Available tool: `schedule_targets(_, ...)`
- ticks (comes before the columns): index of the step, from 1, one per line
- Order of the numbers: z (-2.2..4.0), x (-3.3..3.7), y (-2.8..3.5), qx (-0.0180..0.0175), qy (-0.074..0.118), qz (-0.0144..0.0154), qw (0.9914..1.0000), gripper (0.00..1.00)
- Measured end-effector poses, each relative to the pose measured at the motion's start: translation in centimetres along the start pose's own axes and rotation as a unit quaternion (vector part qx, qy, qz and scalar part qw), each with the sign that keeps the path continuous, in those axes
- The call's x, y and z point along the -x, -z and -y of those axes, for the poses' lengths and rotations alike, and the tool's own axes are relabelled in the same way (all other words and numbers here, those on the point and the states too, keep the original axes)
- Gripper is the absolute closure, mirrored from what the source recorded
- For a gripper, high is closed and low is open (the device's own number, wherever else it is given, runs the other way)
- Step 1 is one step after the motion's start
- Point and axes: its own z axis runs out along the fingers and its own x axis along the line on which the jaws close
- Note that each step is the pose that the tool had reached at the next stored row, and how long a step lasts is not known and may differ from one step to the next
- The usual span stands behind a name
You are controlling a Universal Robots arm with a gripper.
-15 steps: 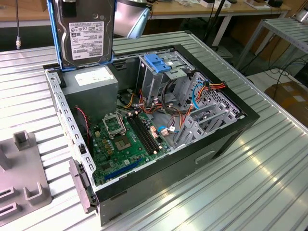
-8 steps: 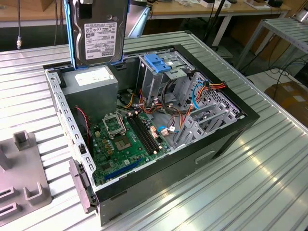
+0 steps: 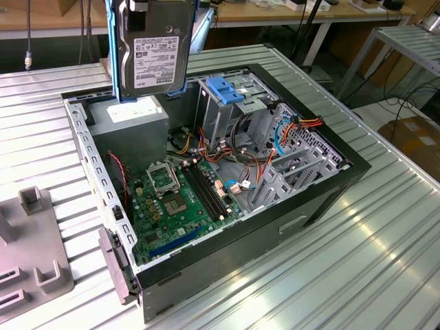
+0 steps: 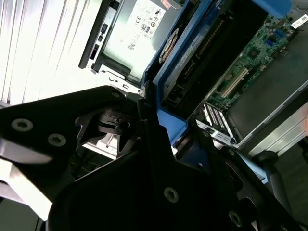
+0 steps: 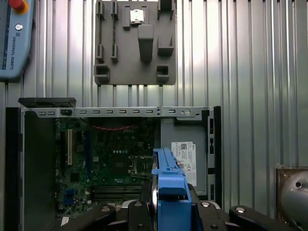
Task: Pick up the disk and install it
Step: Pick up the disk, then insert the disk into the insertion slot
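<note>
disk (image 3: pixel 155 51) upright, seemingly clear above case (image 3: pixel 289 237)

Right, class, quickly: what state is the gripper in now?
Gripper: closed on the disk, holding it upright above the open computer case.

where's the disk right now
The disk hangs upright at the exterior view's upper left, raised above the open computer case, over the grey power-supply box and left of the blue bracket.

Your disk (image 3: pixel 155 55) hangs upright above the open case (image 3: pixel 309 220) — grey metal, white label, blue carrier rail framing it.
</note>
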Motion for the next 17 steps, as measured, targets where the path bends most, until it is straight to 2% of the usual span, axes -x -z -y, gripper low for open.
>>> schedule_targets(10,1.44,-1.18,-0.27,0.0,0.0,0.0,1.0,0.63)
schedule_targets(15,1.71,-1.42,-0.3,0.0,0.0,-0.0003,1.0,0.63)
schedule_targets(17,1.71,-1.43,-0.3,-0.0001,0.0,-0.0014,1.0,0.63)
